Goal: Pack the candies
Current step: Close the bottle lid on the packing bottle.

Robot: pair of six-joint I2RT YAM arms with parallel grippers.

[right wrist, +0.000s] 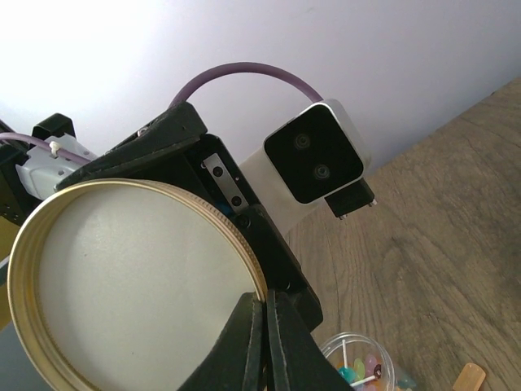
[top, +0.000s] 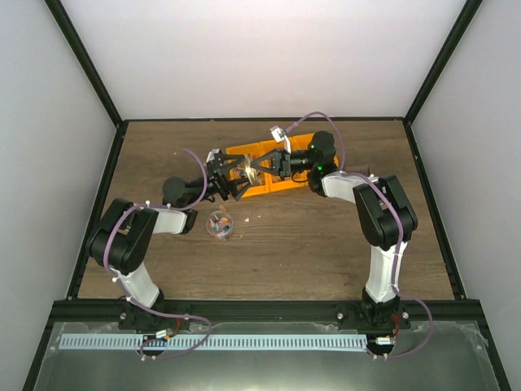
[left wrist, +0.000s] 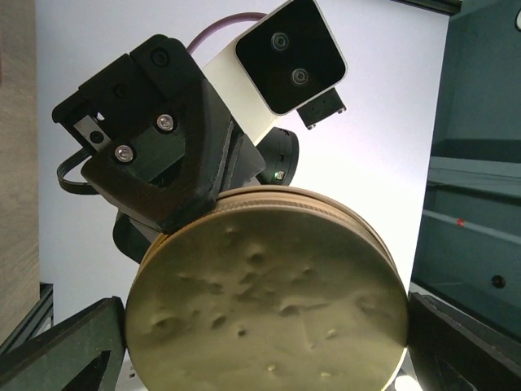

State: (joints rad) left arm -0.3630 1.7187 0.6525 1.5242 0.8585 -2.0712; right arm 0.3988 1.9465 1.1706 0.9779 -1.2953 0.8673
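Note:
The candies are small bright sweets in a clear round jar on the table in front of the left arm, and the candies also show at the bottom of the right wrist view. A round cream lid with a gold rim is held upright above the table. My right gripper is shut on its rim. My left gripper stands open and straddles the lid, one finger close to each side. I cannot tell whether they touch it. From above, the left gripper and right gripper meet at the lid.
An orange bin lies behind the two grippers at the back centre. A small pale bit lies on the wood beside the jar. A tan strip shows by the jar. Dark frame rails border the table.

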